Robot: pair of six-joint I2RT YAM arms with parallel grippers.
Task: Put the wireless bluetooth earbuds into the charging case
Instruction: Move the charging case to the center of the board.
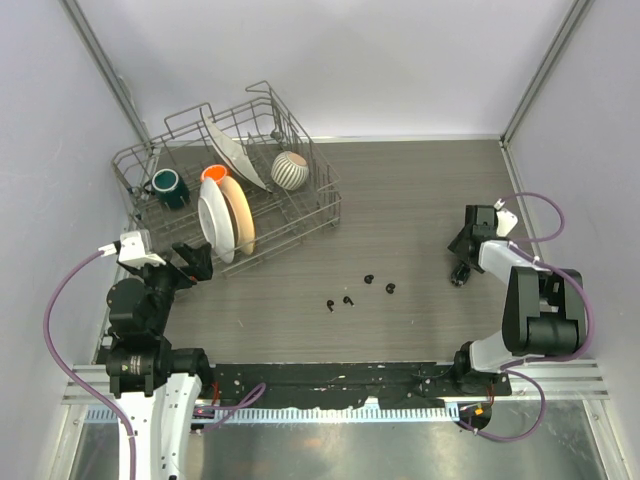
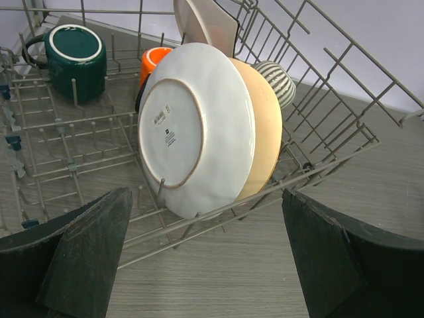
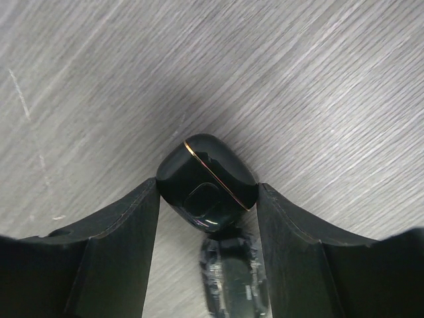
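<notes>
Several tiny black earbuds (image 1: 347, 299) lie scattered on the table's wood-grain middle, apart from both arms. The charging case (image 3: 213, 173), glossy black with a thin gold seam and closed, rests on the table at the right. My right gripper (image 3: 207, 190) reaches down over it, one finger touching each side of the case (image 1: 460, 276). My left gripper (image 2: 205, 258) hangs wide open with nothing between its fingers, just in front of the dish rack. From above, the left gripper (image 1: 196, 262) sits at the rack's near left corner.
A wire dish rack (image 1: 322, 212) stands at the back left, holding a white plate (image 2: 195, 126), a yellow plate (image 2: 265, 126), a green mug (image 2: 75, 56), an orange cup (image 1: 213, 173) and a ribbed bowl (image 1: 290, 170). Grey walls close in the table.
</notes>
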